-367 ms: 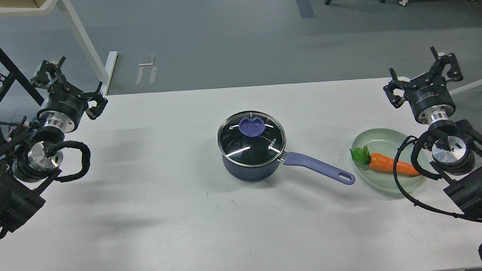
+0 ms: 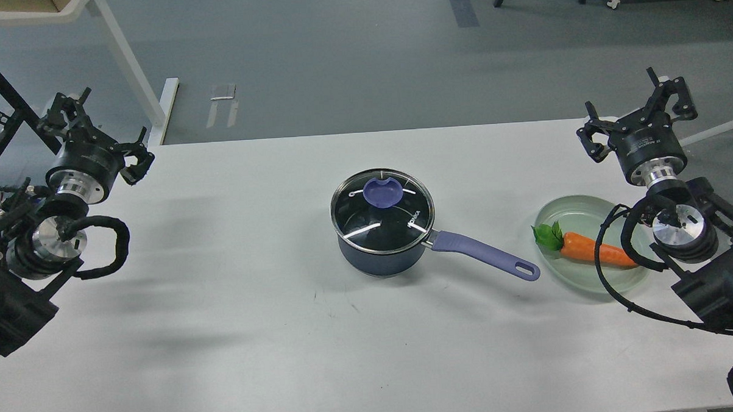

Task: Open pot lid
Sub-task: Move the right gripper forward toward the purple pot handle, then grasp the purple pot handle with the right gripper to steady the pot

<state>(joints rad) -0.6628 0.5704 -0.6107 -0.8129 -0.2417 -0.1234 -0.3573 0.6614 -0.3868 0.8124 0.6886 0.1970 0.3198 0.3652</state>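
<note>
So here's your setup: the pot (image 2: 380, 245) sits about dead centre on the white table (image 2: 237, 332), dark blue body, with the glass lid (image 2: 382, 210) on top and seated flat on the rim. There's white lettering on the lid near the handle side, but it's too small and skewed to read properly. The lid's purple knob (image 2: 384, 192) is toward the far edge of the lid. The pot's long purple handle (image 2: 484, 254) points to your right and slightly toward you, its tip ending just short of the pale green plate (image 2: 571, 210) holding a toy carrot (image 2: 593, 252), leaves pointing left.

Your left gripper (image 2: 92, 133) is way off at the far left edge, fingers spread wide, nothing in them. Right gripper (image 2: 634, 114) is the same at the far right, behind the plate, open and empty. Both are well apart from the pot.
</note>
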